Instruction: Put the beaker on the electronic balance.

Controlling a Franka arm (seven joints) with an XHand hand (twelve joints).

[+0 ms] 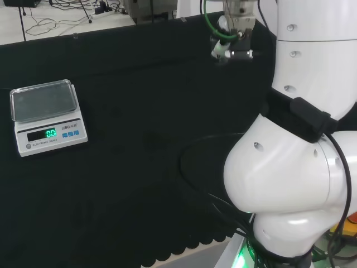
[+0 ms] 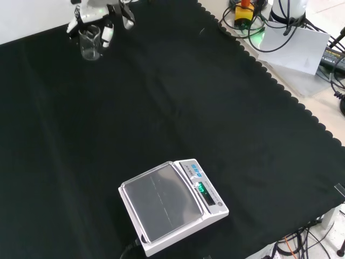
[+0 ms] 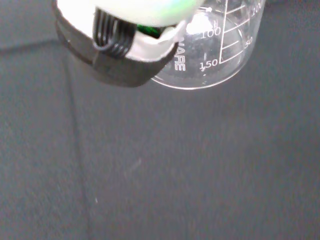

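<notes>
In the front view the hand [image 2: 99, 12] comes in at the top left corner, its fingers [image 2: 107, 33] pointing down and spread around a clear beaker [image 2: 90, 43]. One fingertip lies on each side of the glass, though whether they press it or merely flank it I cannot tell. The beaker is upright against the black cloth of the counter [image 2: 161, 102], near its far left edge in that view.

The wrist view looks past a blurred white and black part of the hand [image 3: 120, 45] at the beaker [image 3: 220, 50] (its printed scale shows right way up), with dark cloth beyond.

In the head view the hand [image 1: 231, 47] hangs at the top, just left of the arm's white links, fingers down.

The balance [image 2: 172, 205] sits well apart from the beaker, low in the front view and at the left in the head view [image 1: 47, 117]. Its pan is bare and its green display is lit.
</notes>
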